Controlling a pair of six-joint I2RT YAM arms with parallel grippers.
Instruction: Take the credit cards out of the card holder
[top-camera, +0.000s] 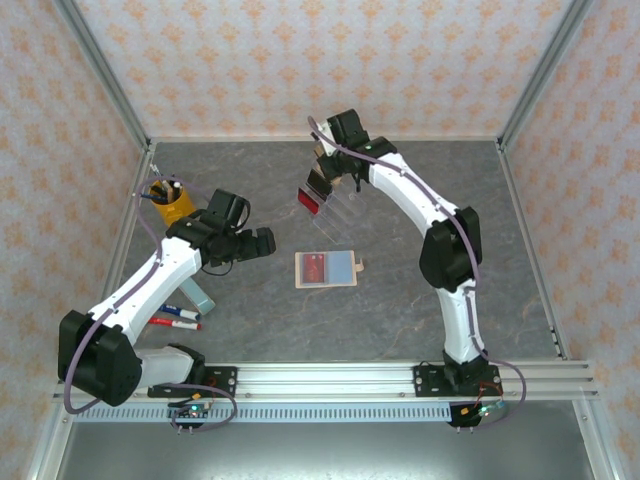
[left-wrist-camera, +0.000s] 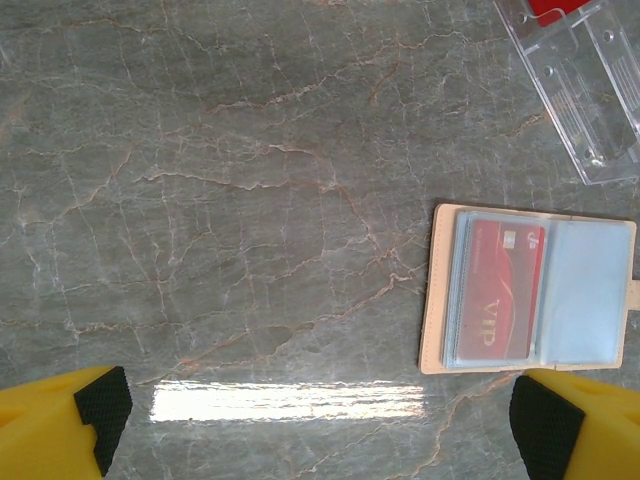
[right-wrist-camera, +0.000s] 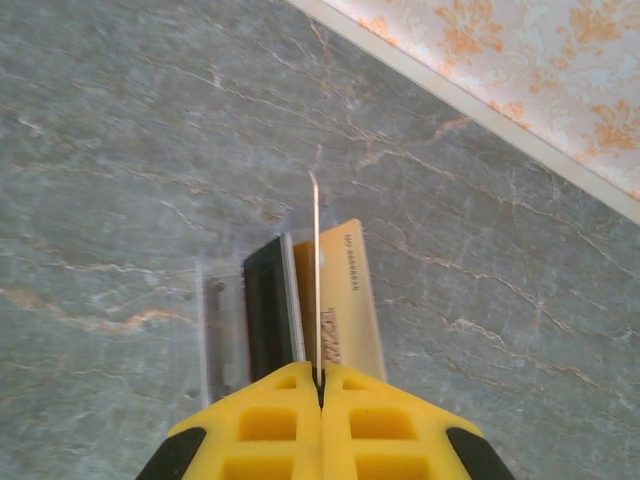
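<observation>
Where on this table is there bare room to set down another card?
Bare tabletop lies between the card holder and the front rail, and from it right to the right arm. The far stretch between the pen cup and the acrylic stand is free too. Crowded: the stand, where the right gripper holds a card, and the markers near left.

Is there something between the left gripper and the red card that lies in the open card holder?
Nothing visible. Only bare table lies between the open left gripper and the card holder. The red card sits in one of its pockets, seemingly behind a clear sleeve.
</observation>
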